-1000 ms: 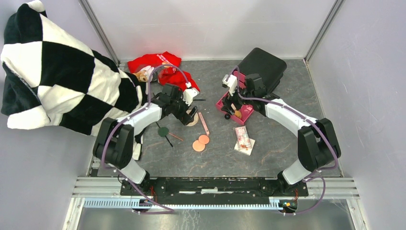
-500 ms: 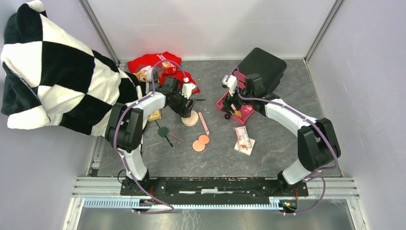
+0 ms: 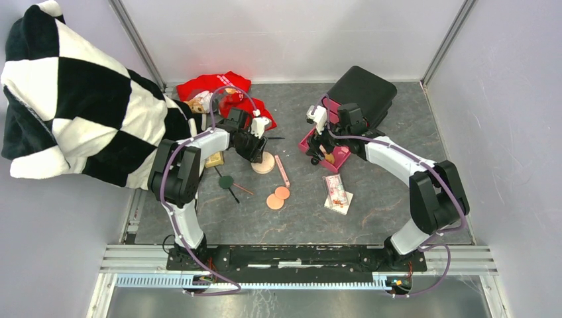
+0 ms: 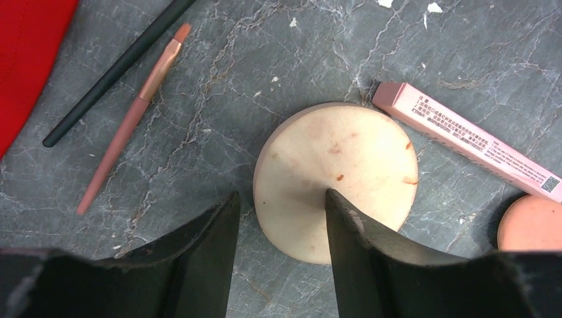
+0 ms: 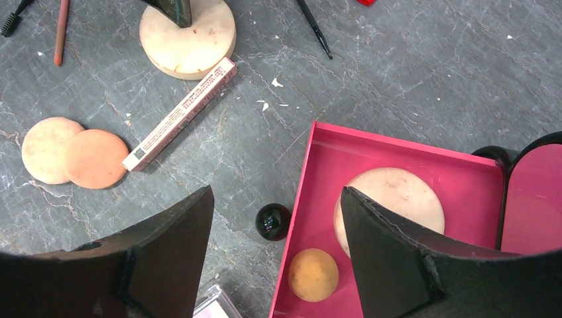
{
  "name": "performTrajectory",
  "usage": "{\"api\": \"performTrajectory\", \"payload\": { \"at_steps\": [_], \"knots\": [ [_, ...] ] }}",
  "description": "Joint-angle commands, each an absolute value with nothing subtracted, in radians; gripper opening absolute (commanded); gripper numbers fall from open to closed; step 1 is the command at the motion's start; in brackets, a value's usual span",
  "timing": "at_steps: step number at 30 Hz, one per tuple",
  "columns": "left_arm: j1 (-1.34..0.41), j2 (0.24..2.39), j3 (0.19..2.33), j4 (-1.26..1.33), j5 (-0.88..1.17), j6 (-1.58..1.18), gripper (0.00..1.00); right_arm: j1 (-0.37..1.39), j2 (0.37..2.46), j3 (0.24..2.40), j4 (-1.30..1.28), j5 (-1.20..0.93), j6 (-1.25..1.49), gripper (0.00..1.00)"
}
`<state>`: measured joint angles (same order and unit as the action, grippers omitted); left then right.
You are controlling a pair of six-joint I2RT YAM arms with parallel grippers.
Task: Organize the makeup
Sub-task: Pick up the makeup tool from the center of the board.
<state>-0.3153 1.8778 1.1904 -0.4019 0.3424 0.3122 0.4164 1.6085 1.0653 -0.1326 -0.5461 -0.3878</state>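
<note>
Left jaws: partly open over the near left rim of the thick cream round puff (image 4: 344, 165). One finger is over the disc's top and the other is on the grey marbled worktop (image 3: 384, 212) just beside it, with a gap showing. Nothing is clamped.
Right jaws: spread wide above the left part of the pink drawer tray (image 5: 397, 142), holding nothing.
Thick cream round puff: flat on the worktop, pale beige with faint brown smudges and small orange specks, its side wall visible.
Pink stick box (image 4: 464, 142): long, slim and pale pink, with small print and a square code on one end. It lies slantwise with one end touching the cream puff's rim.
Peach round puffs: a pale one (image 5: 43, 149) and an orange one (image 5: 96, 159), thin, overlapping, near the stick's other end.
Thin black pencil (image 4: 112, 66): lies slantwise, its end near the red cloth (image 4: 26, 53).
Rose-coloured brush (image 4: 129, 122): slim, with a copper collar and a small orange tip, just beside the black pencil.
Tray contents: a large cream puff (image 5: 391, 199) and a small orange puff (image 5: 313, 273), both lying flat.
Black glossy bead (image 5: 273, 220): on the worktop, just beside the tray's left wall.
Red-patterned packet (image 3: 337, 191): rests on the white square card (image 3: 346, 202), in front of the tray.
Black box (image 3: 364, 89): behind the tray.
</note>
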Motion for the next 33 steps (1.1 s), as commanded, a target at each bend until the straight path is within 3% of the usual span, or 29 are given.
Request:
{"api": "performTrajectory", "payload": {
  "at_steps": [1,13,19,33],
  "knots": [
    [-0.317,1.878,1.124,-0.356,0.353,0.244,0.55,0.413,1.622,1.069,-0.112,-0.568,-0.4,0.77],
    [-0.314,1.787,1.073,-0.296,0.292,0.23,0.31,0.413,1.629,1.07,-0.113,-0.559,-0.402,0.77],
    [-0.311,1.727,1.064,-0.29,0.297,0.267,0.04,0.414,1.626,1.073,-0.115,-0.56,-0.399,0.76],
    [-0.305,1.519,1.008,-0.268,0.434,0.328,0.02,0.413,1.617,1.083,-0.106,-0.718,-0.347,0.76]
  ]
}}
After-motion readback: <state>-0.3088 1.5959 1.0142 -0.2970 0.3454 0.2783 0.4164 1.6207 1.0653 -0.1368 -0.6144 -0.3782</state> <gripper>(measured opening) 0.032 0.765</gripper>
